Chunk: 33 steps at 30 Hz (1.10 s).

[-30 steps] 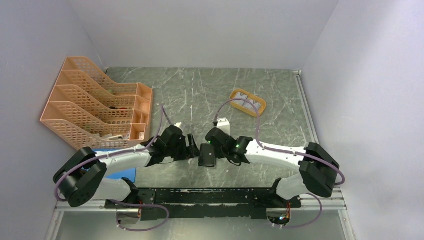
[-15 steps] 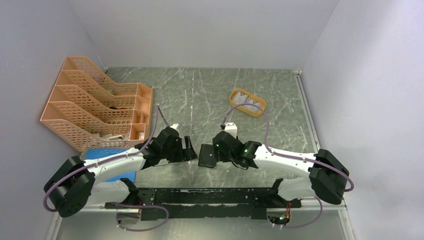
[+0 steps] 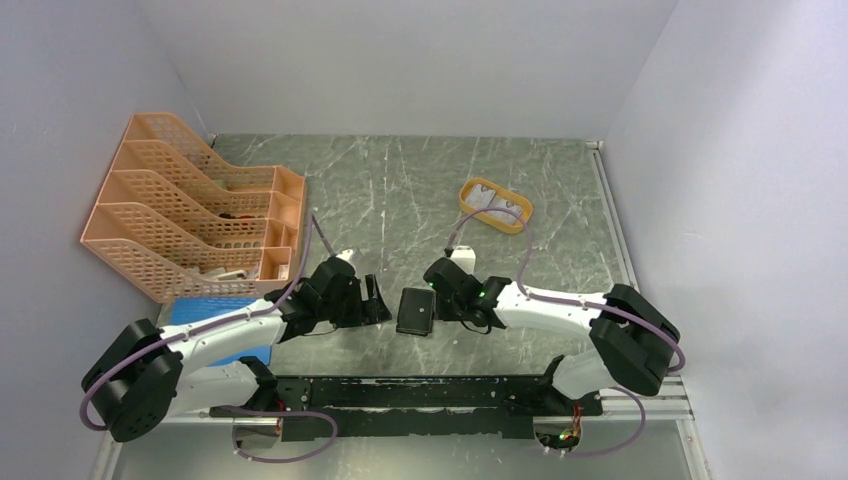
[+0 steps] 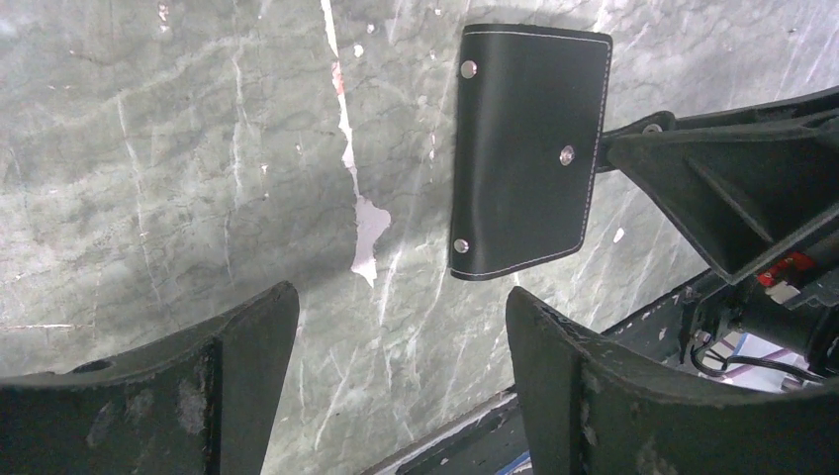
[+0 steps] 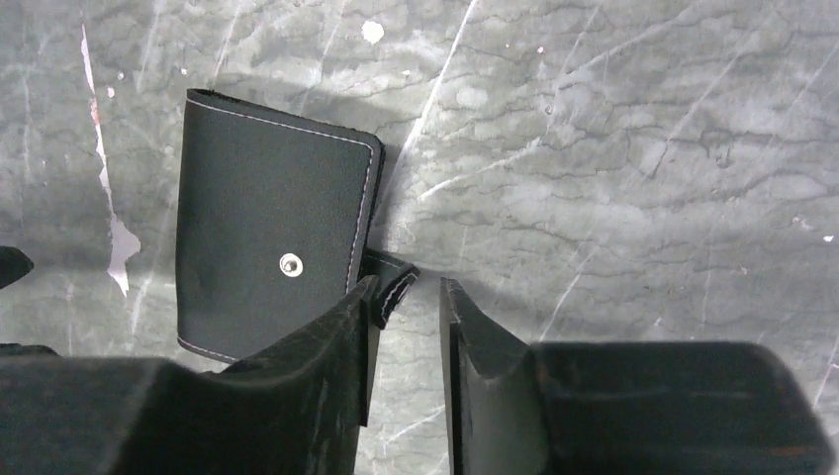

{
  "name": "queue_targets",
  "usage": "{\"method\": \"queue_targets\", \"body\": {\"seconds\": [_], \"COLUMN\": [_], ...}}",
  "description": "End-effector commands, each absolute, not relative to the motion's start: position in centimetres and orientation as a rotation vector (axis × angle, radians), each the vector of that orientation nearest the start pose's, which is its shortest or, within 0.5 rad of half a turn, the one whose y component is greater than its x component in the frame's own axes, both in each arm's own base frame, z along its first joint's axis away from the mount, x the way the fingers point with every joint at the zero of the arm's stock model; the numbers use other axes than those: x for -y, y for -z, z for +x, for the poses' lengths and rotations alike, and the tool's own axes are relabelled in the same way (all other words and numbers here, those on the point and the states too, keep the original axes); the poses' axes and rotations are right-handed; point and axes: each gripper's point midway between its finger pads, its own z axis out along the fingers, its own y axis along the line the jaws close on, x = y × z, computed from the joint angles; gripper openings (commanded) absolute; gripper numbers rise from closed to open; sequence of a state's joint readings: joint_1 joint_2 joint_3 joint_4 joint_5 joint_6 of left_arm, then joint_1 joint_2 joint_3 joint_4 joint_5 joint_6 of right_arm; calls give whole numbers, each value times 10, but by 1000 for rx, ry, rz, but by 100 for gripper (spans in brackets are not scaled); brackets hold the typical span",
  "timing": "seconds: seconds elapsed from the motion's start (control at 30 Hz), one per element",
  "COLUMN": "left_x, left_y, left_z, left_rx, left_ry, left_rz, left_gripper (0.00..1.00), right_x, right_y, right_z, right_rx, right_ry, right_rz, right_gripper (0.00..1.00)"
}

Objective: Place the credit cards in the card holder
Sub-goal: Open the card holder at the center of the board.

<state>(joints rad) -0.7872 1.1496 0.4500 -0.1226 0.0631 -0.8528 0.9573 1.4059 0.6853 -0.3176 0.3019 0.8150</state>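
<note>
Backed off leftward since a second ago, leaving the card holder (image 3: 415,311) closed and flat on the counter (image 3: 400,190), between left tool (image 3: 375,300) and right tool (image 3: 440,298). Probably parked there for opening. Credit cards (image 3: 495,205), seemingly the pale slips in the orange tray (image 3: 464,194), well apart at the back.

From the left wrist: spread wide, holding nothing, holder lying ahead, beyond the fingers (image 4: 247,336).

From the right wrist: half parted, clamping nothing, snap tab (image 5: 393,280) poking into the gap's mouth, against one finger.
</note>
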Motion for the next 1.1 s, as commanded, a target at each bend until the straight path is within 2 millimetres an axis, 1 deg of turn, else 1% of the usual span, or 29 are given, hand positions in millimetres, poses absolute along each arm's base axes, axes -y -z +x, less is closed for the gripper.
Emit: {"method": "queue_targets", "body": {"seconds": [0.0, 0.23, 0.33, 0.43, 0.5, 0.53, 0.57, 0.6, 0.77, 0.93, 1.0, 1.07], "left_x": [230, 240, 244, 246, 248, 250, 252, 254, 271, 281, 285, 290], "left_y": [-47, -48, -50, -53, -55, -57, -59, -60, -66, -63, -63, -63], "left_z": [171, 171, 171, 174, 177, 178, 180, 181, 180, 176, 175, 173], "left_rx": [-2544, -2536, -2523, -2501, -2482, -2471, -2452, -2441, -2404, -2416, -2411, -2410], "left_ry": [791, 852, 876, 889, 898, 910, 927, 937, 1022, 996, 979, 978], "left_rz": [-41, -28, -6, 9, 7, 7, 7, 5, 85, 166, 188, 202], "left_gripper": [80, 79, 79, 82, 84, 93, 97, 98, 98, 98, 95, 95], "right_x": [-237, -233, -234, -235, -238, -239, -239, -241, -238, -242, -246, -250], "right_y": [-29, -25, -34, -53, -62, -66, -68, -71, -73, -74, -80, -86], "right_z": [200, 201, 204, 206, 205, 203, 202, 200, 196, 196, 196, 196], "right_rx": [-2546, -2558, -2534, -2487, -2468, -2462, -2456, -2445, -2427, -2407, -2383, -2355], "right_ry": [-332, -351, -363, -392, -426, -440, -456, -477, -499, -535, -564, -596], "right_rz": [-37, -40, -67, -120, -174, -192, -214, -234, -254, -277, -297, -319], "right_gripper": [27, 7, 0, 0, 0, 0, 0, 0, 0, 0, 0, 0]}}
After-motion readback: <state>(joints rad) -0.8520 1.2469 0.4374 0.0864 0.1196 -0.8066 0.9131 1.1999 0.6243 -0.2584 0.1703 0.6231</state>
